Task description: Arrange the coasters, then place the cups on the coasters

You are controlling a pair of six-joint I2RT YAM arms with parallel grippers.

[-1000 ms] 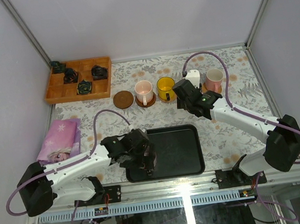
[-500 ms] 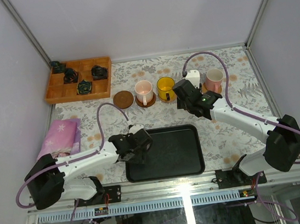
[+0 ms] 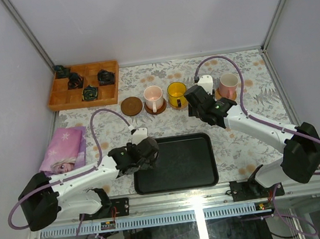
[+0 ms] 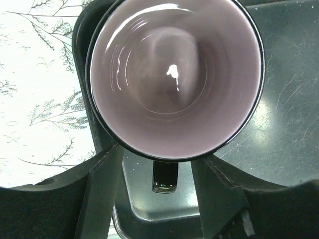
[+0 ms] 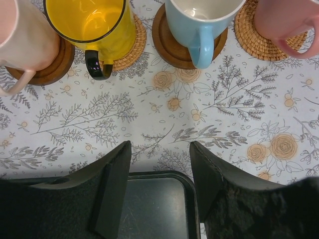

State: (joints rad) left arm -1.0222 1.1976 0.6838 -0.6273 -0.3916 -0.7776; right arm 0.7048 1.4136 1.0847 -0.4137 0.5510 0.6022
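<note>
Floral tablecloth (image 5: 99, 119): left gripper (image 4: 157, 159) closes around mauve cup's handle over black tray (image 4: 284, 124); right gripper (image 5: 160, 149) hovers spread, empty, near yellow cup (image 5: 94, 25).

Robotics lab test cell: pale walls (image 3: 153, 20) on metal posts (image 3: 24, 28) enclose a floral-clothed counter (image 3: 255, 77); left arm (image 3: 85, 177) and right arm (image 3: 261, 128) stand bolted to its front rail (image 3: 161, 218).

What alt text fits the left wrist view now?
A mauve cup, seen from above and empty, sits not yet clamped between the fingers of the left gripper, its dark handle toward the camera. Below it lie the black tray and floral tablecloth.
</note>
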